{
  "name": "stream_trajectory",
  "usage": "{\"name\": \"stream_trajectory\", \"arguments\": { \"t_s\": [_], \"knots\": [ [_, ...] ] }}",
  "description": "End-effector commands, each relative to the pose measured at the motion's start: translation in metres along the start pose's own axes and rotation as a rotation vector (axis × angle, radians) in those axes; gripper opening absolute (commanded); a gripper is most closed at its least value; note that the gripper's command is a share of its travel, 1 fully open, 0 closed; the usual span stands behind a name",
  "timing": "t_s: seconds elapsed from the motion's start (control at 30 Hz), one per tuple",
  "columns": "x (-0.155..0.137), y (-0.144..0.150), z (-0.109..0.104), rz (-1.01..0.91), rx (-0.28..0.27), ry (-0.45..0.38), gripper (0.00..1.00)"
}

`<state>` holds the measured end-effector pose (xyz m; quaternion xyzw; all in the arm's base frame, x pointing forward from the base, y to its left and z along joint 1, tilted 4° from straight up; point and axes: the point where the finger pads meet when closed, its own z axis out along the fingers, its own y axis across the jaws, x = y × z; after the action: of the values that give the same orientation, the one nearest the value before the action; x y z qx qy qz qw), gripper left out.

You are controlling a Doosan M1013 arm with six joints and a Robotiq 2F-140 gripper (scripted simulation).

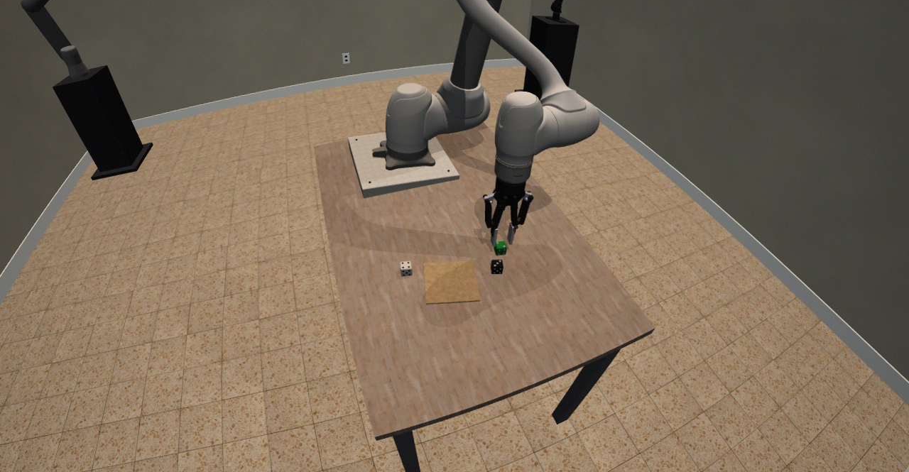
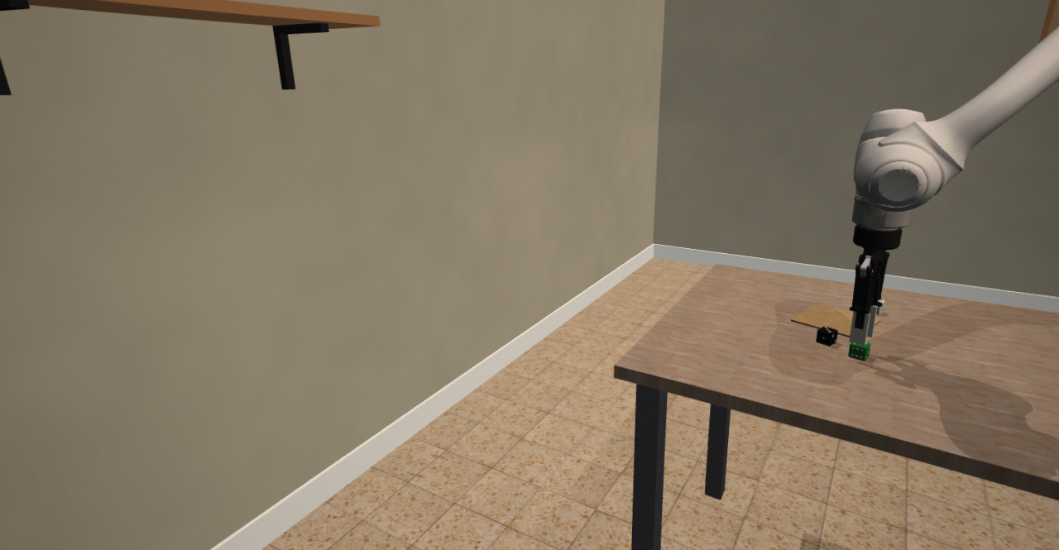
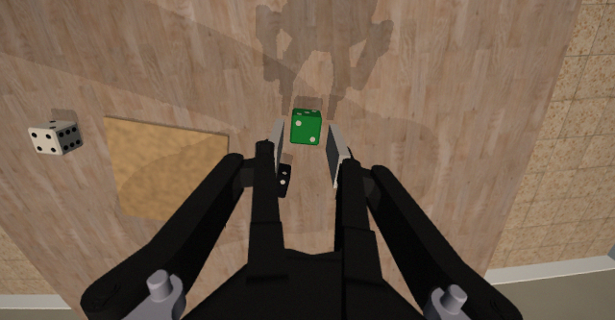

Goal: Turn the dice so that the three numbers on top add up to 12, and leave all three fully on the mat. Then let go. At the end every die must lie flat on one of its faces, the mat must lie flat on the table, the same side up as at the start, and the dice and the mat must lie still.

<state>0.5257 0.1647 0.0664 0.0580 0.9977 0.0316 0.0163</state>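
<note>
A green die (image 1: 500, 248) (image 2: 859, 351) (image 3: 306, 127) lies on the wooden table, off the mat, with two white pips showing on its upper face in the wrist view. My gripper (image 1: 502, 240) (image 2: 860, 337) (image 3: 306, 135) points straight down over it, partly open. One finger stands on each side of the die with a gap to it. A black die (image 1: 497, 266) (image 2: 826, 336) (image 3: 283, 176) lies close by, at the right edge of the tan mat (image 1: 451, 282) (image 2: 814, 317) (image 3: 163, 166). A white die (image 1: 405, 268) (image 3: 55, 137) lies left of the mat. No die is on the mat.
The table (image 1: 508, 342) (image 2: 740, 369) carries the arm's base plate (image 1: 406, 174) at its far end. In the exterior view the green die lies well in from the table's front edge. Two black pedestals stand on the floor, far off.
</note>
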Motion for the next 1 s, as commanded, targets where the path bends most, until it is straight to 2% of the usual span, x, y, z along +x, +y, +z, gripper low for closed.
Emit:
{"name": "stream_trajectory", "arguments": {
  "t_s": [0.0, 0.37, 0.97],
  "knots": [
    [0.000, 0.000, 0.000, 0.000, 0.000, 0.000, 0.28],
    [0.000, 0.000, 0.003, 0.000, 0.000, 0.000, 0.28],
    [0.000, 0.000, 0.033, 0.000, 0.000, 0.000, 0.28]
  ]
}}
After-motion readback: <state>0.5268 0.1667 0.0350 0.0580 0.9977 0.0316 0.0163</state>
